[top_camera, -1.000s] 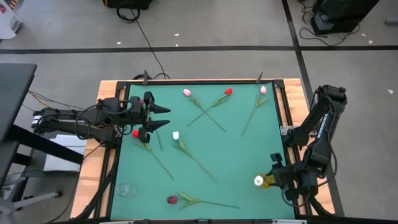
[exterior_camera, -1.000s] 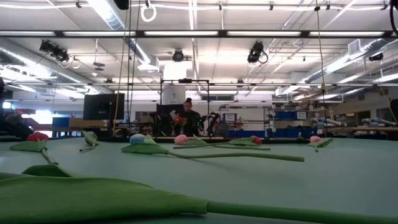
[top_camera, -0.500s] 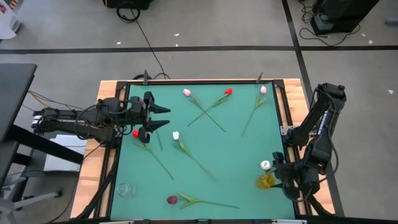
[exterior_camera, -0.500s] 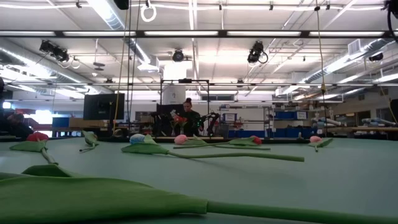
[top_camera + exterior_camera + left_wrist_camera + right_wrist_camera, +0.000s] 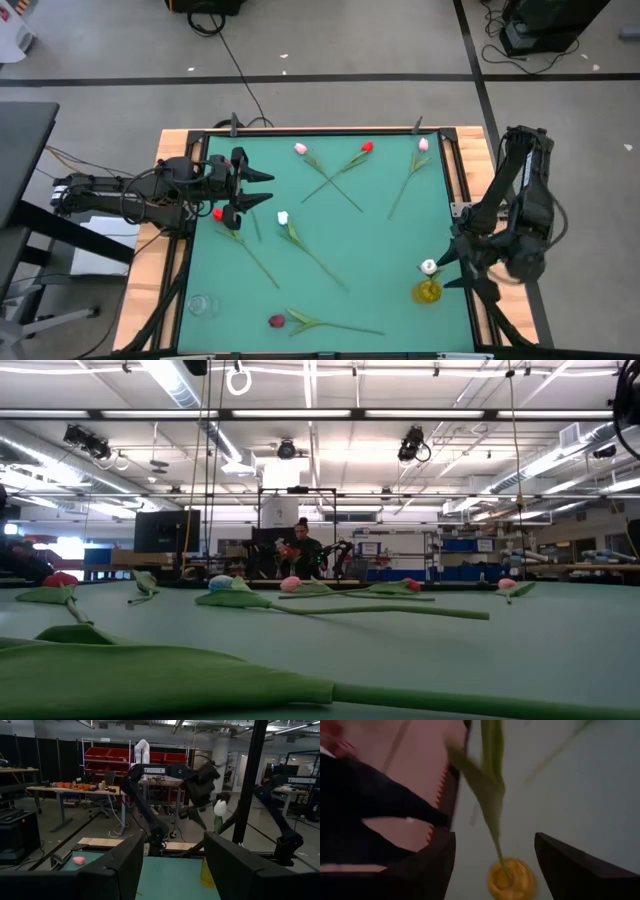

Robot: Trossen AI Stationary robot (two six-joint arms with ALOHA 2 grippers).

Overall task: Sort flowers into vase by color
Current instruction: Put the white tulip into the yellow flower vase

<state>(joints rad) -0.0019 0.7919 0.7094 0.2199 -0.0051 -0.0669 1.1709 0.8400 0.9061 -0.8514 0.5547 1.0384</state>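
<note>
Eight artificial tulips are in play on the green table mat [image 5: 370, 240]: a dark maroon one [image 5: 277, 321] lies nearest the front edge, a white tulip [image 5: 283, 217] and a red tulip [image 5: 218, 214] mid-table on the left, and a pink tulip [image 5: 300, 149], a second red tulip [image 5: 367, 147] and a second pink tulip [image 5: 423, 144] along the far edge, with another partly hidden under the left gripper. The eighth, a white-headed tulip [image 5: 428, 267], stands in the yellow vase [image 5: 428, 292] at front right, stem in the vase mouth. A clear glass vase [image 5: 200, 305] sits empty at front left. The right gripper [image 5: 458, 268], fingers spread and empty, hangs just beside the white flower head. The left gripper [image 5: 258, 188] rests open at the mat's left edge, near the red tulip. Beyond the table, a workshop with benches, red bins and a seated person [image 5: 303, 548].
</note>
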